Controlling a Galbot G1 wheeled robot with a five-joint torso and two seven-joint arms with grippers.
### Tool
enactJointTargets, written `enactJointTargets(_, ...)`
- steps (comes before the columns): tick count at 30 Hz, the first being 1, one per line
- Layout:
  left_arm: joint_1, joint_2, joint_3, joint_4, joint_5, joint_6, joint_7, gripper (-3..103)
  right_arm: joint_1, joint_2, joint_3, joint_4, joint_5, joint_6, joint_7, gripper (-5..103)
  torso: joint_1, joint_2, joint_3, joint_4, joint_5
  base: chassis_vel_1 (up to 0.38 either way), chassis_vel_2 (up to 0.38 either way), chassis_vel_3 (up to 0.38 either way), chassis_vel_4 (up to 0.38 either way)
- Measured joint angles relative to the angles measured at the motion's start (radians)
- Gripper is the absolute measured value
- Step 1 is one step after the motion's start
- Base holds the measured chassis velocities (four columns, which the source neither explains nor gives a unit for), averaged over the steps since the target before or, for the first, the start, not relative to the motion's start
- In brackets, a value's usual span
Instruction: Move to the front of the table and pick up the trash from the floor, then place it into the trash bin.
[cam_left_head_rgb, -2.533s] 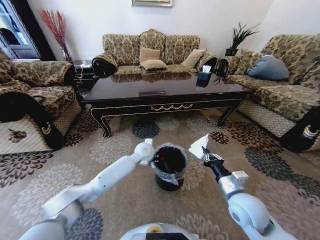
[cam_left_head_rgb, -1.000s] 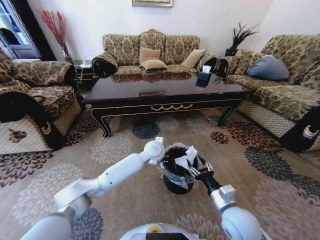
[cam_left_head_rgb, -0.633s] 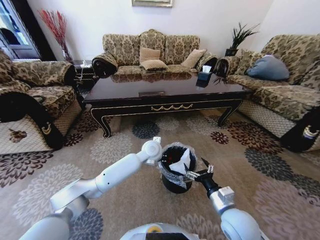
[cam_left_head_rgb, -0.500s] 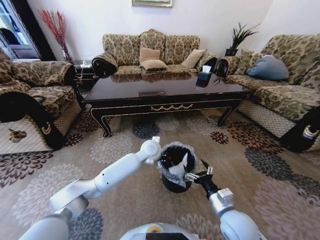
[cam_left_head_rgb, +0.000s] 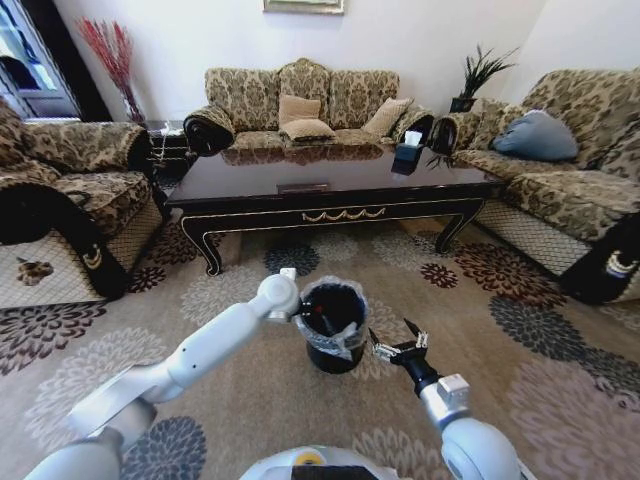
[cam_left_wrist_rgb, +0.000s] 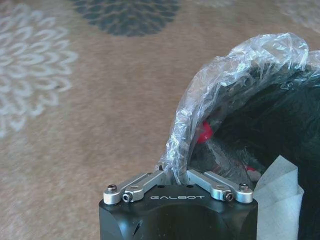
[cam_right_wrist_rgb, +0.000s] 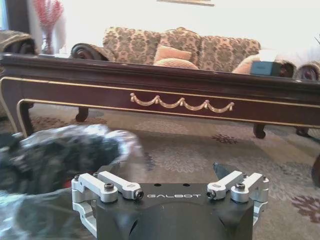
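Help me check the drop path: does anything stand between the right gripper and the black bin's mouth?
Nothing visible does. The open, empty right gripper hangs beside the round black trash bin with clear liner; the left gripper clamps its rim on the opposite side. White crumpled paper lies inside.

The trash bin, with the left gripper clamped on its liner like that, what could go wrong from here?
The left gripper pinches only the thin clear liner at the rim of the trash bin, so a pull could tear the bag or tip the bin onto the carpet. The white paper inside could then spill out. The right gripper hangs open beside the bin and could knock it.
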Motion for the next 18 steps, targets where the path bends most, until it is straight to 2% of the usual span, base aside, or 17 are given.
enactJointTargets(4, 0.080, 0.080, -0.111, -0.017, 0.015, 0.000, 0.024, 0, 0.096, -0.015, -0.001, -0.059, 0.071, -0.011, 0.018, 100, 0.000, 0.000, 0.000, -0.0002, -0.0001, 0.000, 0.000, 0.000, 0.000)
enactJointTargets(5, 0.080, 0.080, -0.111, -0.017, 0.015, 0.000, 0.024, 0, 0.096, -0.015, -0.001, -0.059, 0.071, -0.011, 0.018, 100, 0.000, 0.000, 0.000, -0.0002, -0.0001, 0.000, 0.000, 0.000, 0.000)
enactJointTargets(10, 0.232, 0.189, -0.292, -0.027, 0.045, 0.000, 0.065, 0, 0.180, -0.025, -0.018, -0.176, 0.122, -0.012, 0.021, 100, 0.000, 0.000, 0.000, 0.0007, 0.0000, 0.000, 0.000, 0.000, 0.000)
enactJointTargets(11, 0.232, 0.189, -0.292, -0.027, 0.045, 0.000, 0.065, 0, 0.180, -0.025, -0.018, -0.176, 0.122, -0.012, 0.021, 100, 0.000, 0.000, 0.000, 0.0007, 0.0000, 0.000, 0.000, 0.000, 0.000)
enactJointTargets(14, 0.330, 0.244, -0.396, -0.008, 0.110, 0.000, 0.120, 0, 0.232, -0.024, -0.040, -0.279, 0.130, -0.012, 0.018, 100, 0.000, 0.000, 0.000, 0.0001, 0.0001, 0.000, 0.000, 0.000, 0.000)
enactJointTargets(17, 0.354, 0.260, -0.421, 0.001, 0.130, 0.000, 0.138, 0, 0.253, -0.018, -0.052, -0.321, 0.133, -0.012, 0.016, 100, 0.000, 0.000, 0.000, 0.0006, 0.0002, 0.000, 0.000, 0.000, 0.000)
enactJointTargets(18, 0.368, 0.270, -0.435, 0.004, 0.135, 0.000, 0.147, 0, 0.276, -0.010, -0.065, -0.355, 0.137, -0.012, 0.016, 100, 0.000, 0.000, 0.000, 0.0000, -0.0001, 0.000, 0.000, 0.000, 0.000)
